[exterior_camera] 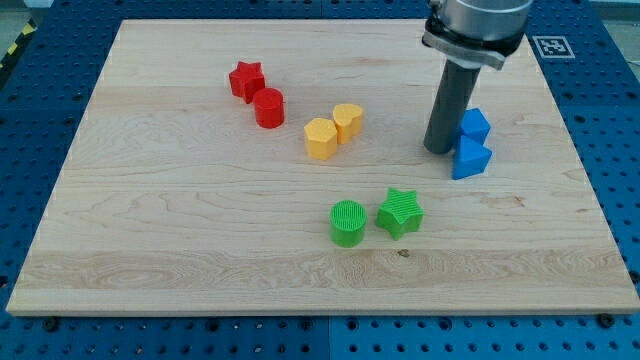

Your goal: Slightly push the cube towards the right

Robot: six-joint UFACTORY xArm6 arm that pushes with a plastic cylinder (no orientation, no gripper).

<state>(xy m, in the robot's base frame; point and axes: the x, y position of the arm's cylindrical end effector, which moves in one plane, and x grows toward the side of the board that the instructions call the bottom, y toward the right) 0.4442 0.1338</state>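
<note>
You're seeing my tip (pixel 438 150), a bare rod gripping nothing, sitting just left of the blue cube (pixel 475 126), whose angled faces are catching light above the blue triangular block (pixel 470 160).

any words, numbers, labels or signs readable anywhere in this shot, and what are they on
No readable words or numbers anywhere.
Black-and-white square marker on the blue base at the view's top right: a coded pattern, no text.
Yellow-and-black stripes at the view's top left: hazard marking, no text.
The blocks and wooden board carry no print.

My tip (pixel 438 149) just left of blue cube (pixel 475 126), blue triangular block (pixel 470 160) below, wooden board (pixel 200 260)
</note>
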